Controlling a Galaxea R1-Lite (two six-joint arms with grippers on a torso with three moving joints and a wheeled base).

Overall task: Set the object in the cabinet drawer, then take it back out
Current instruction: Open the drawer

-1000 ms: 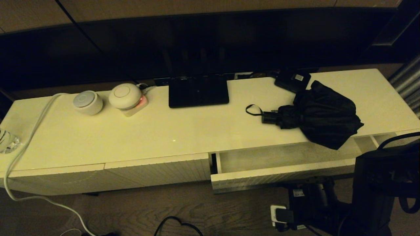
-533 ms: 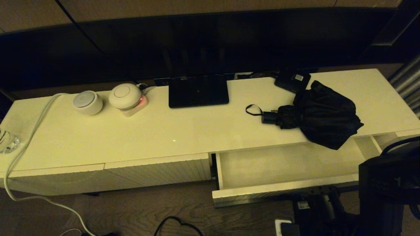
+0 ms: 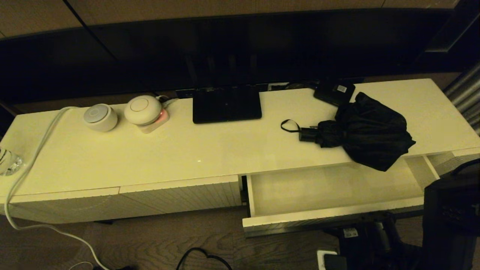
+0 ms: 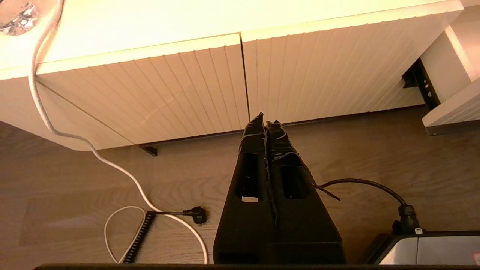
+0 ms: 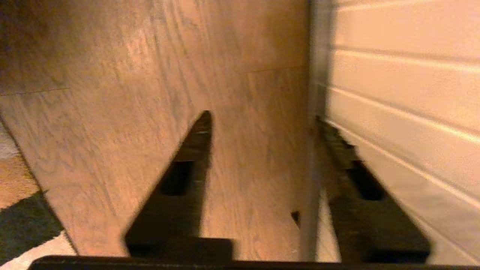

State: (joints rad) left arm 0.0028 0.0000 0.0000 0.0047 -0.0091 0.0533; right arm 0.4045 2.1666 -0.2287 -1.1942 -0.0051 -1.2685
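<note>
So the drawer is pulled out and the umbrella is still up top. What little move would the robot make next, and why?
Probably lift the right gripper away from the drawer front and up toward the umbrella. The drawer stands wide open with nothing inside, the umbrella lies untouched on the cabinet top, and the gripper's fingers are spread beside the ribbed front. The left gripper hangs shut, low before the cabinet.

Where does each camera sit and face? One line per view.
Head view: on the head, looking forward and down at the umbrella and open drawer; right arm at lower right.
Left wrist view: behind the shut left end effector, facing closed ribbed fronts and floor.
Right wrist view: behind the open right end effector, straddling the drawer's front edge.
Shared: head and left wrist views both show the white cable.
</note>
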